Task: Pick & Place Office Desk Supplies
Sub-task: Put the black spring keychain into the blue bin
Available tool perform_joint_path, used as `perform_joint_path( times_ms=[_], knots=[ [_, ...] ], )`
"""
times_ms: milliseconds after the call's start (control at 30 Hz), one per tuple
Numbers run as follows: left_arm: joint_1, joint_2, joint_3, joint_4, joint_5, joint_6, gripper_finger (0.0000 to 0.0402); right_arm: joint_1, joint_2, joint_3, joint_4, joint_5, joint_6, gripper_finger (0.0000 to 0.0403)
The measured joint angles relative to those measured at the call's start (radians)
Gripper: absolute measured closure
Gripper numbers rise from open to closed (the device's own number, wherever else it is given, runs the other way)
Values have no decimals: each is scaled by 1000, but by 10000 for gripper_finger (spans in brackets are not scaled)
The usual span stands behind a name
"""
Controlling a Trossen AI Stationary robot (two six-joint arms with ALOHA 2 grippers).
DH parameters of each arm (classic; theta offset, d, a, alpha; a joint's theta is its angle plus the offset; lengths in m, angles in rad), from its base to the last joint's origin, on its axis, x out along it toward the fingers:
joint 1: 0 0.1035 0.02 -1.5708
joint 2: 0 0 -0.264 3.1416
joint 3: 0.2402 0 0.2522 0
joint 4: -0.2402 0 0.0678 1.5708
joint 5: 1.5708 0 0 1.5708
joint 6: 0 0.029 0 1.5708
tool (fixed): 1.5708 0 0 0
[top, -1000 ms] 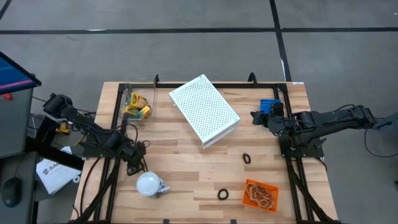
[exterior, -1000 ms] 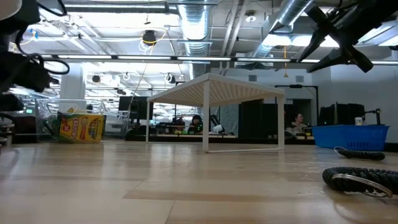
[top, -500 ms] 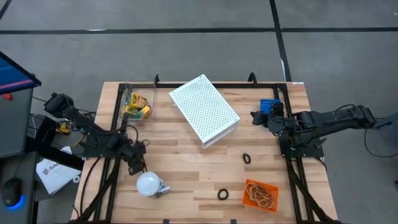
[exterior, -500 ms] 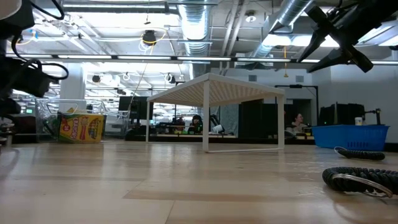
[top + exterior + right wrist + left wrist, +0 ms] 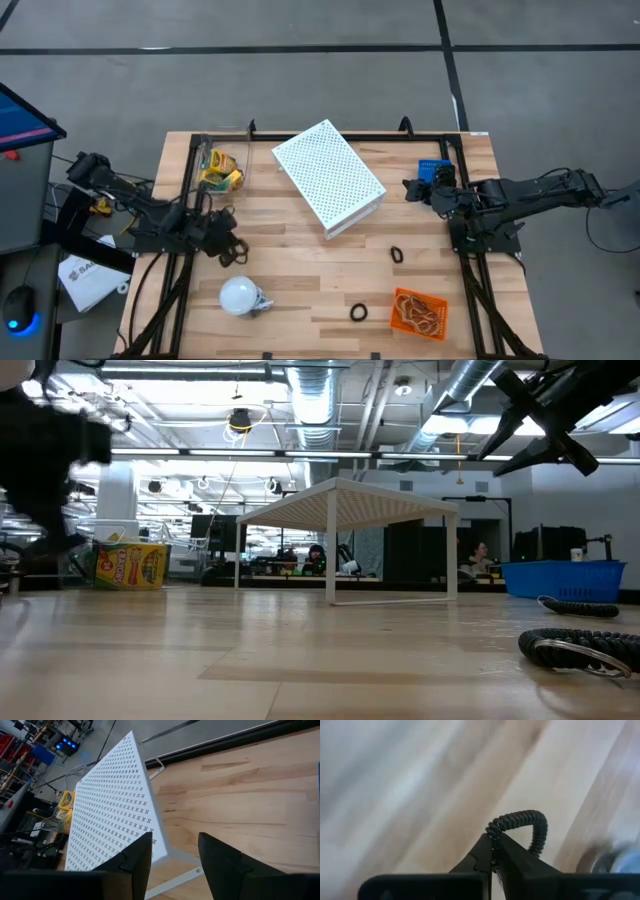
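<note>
My left gripper (image 5: 232, 252) is over the table's left half, between the white bulb-like object (image 5: 240, 296) and the crayon boxes (image 5: 220, 170), and is shut on a black coiled ring (image 5: 520, 822). My right gripper (image 5: 410, 188) hovers open beside the blue basket (image 5: 433, 170), facing the white perforated box (image 5: 107, 815). Two more black rings (image 5: 397, 255) (image 5: 359, 313) lie flat on the wood. Tan rubber bands lie in an orange basket (image 5: 418, 312). In the low view a crayon box (image 5: 130, 565) stands far left. My left gripper pinches the black coiled ring between its two fingertips (image 5: 482, 851), on one side of the loop (image 5: 493, 831). The rest of the loop arches out beyond the fingertips. The fingers slant down toward the wood.
The big white perforated box (image 5: 328, 178) stands on thin legs mid-table, toward the far edge. The white bulb (image 5: 240, 296) lies near the left gripper. A black metal frame (image 5: 185, 190) borders both table sides. Bare wood lies between box and near edge.
My left gripper has moved away from the white bulb toward the table's far-right, and it has risen in the low view. The right arm has kept still.
</note>
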State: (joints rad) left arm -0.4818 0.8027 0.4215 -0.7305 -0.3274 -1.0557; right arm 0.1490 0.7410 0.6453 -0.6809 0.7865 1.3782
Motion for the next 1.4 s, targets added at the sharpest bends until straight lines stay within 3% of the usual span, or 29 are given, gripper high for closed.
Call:
perform_joint_path(
  times_ms=[133,333,533,733,1000,1267,1400],
  knots=[
    [69,0,59,90,-120,86,397,0,0,0,49,-2,-35,246],
    [227,76,172,364,-155,379,397,0,0,0,273,-7,-246,246],
    [364,302,348,650,-134,629,398,2,7,0,528,-127,-507,246],
    [412,570,597,808,-94,751,398,5,23,0,660,-238,-651,246],
    [447,780,853,828,-113,819,398,73,67,1,822,-268,-823,233],
    [443,849,949,827,-112,836,398,105,118,0,857,-239,-821,170],
    [443,851,955,828,-110,815,398,90,156,0,902,-242,-835,157]
  ],
)
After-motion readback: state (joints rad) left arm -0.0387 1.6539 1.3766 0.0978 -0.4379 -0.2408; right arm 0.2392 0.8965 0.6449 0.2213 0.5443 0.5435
